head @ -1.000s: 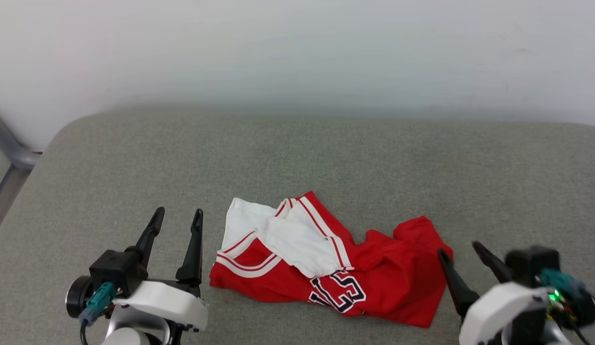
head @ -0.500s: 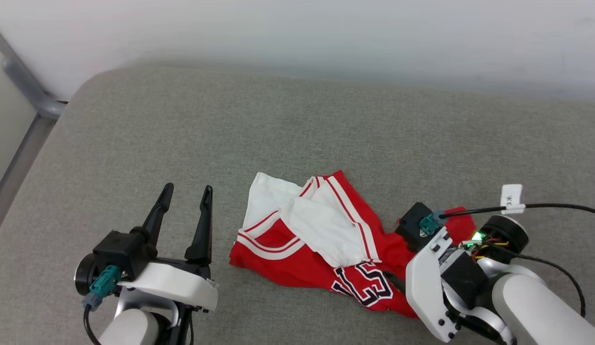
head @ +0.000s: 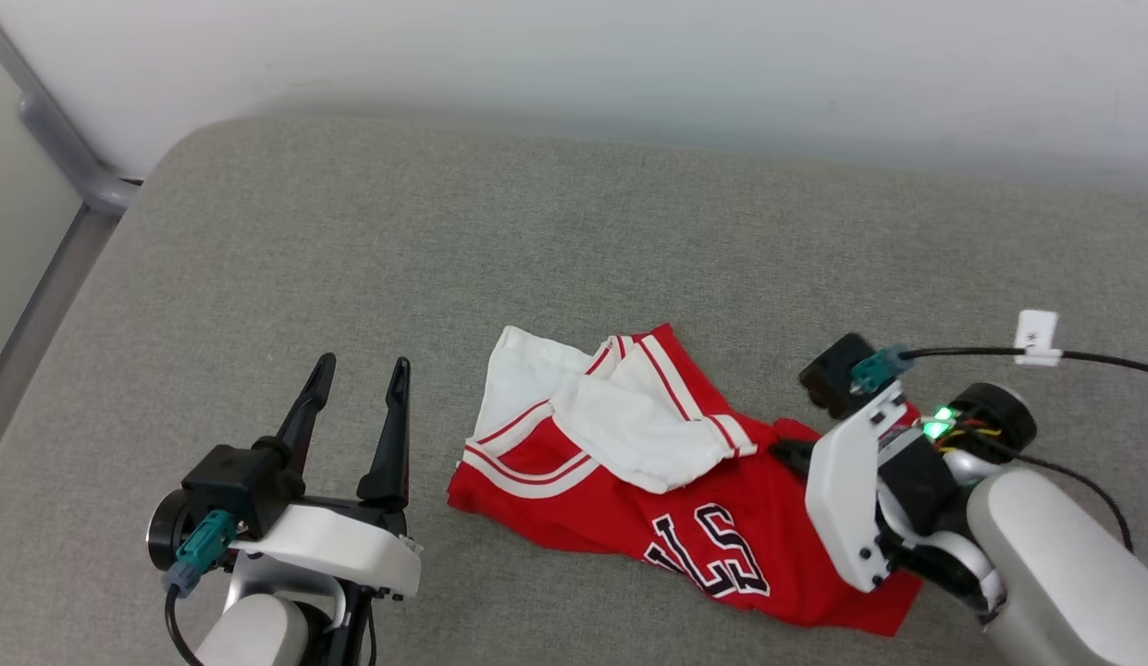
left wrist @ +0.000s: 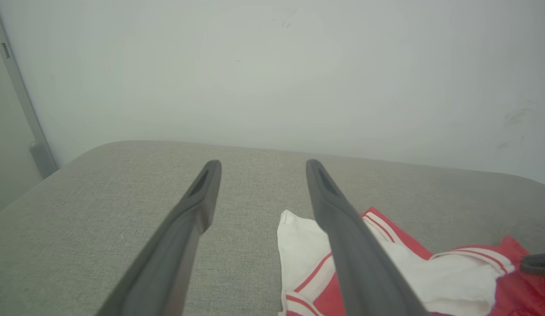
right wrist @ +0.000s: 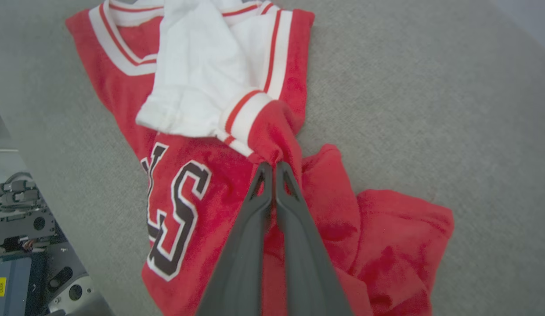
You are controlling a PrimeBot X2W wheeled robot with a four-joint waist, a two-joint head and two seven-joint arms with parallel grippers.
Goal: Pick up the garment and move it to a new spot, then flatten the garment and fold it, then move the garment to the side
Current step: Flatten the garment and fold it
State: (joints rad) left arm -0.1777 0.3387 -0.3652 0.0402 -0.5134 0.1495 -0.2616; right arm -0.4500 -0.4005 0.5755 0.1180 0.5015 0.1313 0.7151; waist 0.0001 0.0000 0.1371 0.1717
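Right wrist view: my right gripper (right wrist: 274, 166), open beside the garment (right wrist: 342, 206) a second ago, now pinches its red fold for lifting; left gripper (head: 364, 363) gapes empty.

Right pincer (head: 788, 455) touches the crumpled garment (head: 546, 486); left pincer (head: 365, 363) stands spread nearby.

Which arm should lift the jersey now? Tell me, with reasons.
Right. The right gripper is shut on a red fold of the jersey; the left gripper stands open beside it, off the cloth.
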